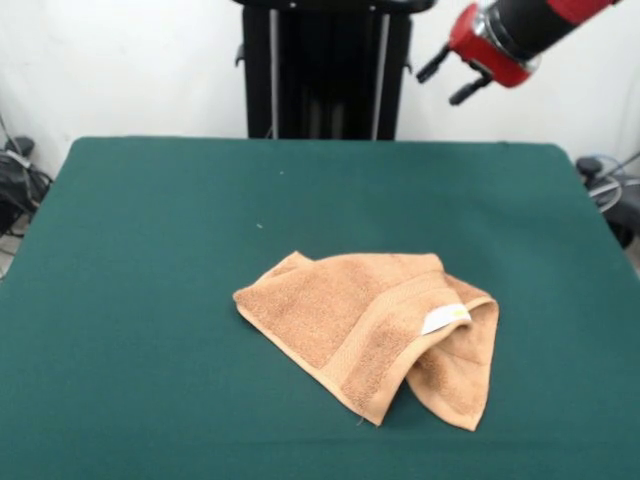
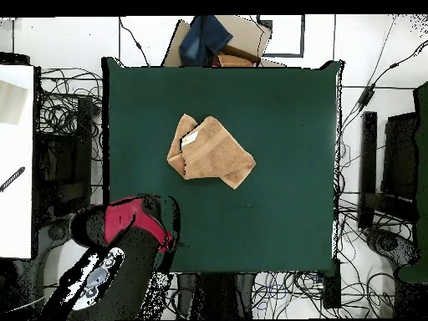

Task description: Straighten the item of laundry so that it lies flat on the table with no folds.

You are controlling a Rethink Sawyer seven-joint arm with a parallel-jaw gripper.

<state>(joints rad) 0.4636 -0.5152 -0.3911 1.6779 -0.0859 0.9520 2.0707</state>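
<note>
The item of laundry, a tan terry towel, lies crumpled right of the middle of the green table. Its right side is folded over itself, and a small white tag shows on the fold. From overhead the towel sits left of the centre of the table, with the tag on its left part. My gripper hangs open and empty high above the table's far right corner, well away from the towel. In the overhead view the red arm is over the table's lower left corner.
The black pedestal stands behind the far edge. Cables and gear lie on the floor at both sides. Overhead, a cardboard box with a blue cloth sits beyond the table's top edge, and a white surface is at the left.
</note>
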